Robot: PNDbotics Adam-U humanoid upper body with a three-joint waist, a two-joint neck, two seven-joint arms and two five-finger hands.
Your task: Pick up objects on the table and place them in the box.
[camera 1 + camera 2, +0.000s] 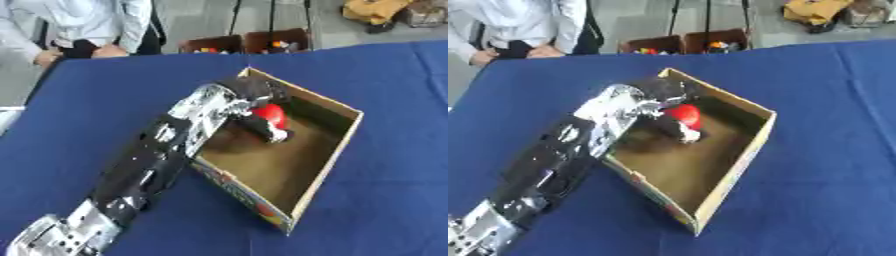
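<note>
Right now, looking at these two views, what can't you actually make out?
- Red object in the box: the left hand covers part of it, its kind is unclear in both views.
- Left hand's fingers: blurred, grip unreadable.
- Right hand: outside both views.
- Far crates' contents: too small, only coloured specks.
</note>
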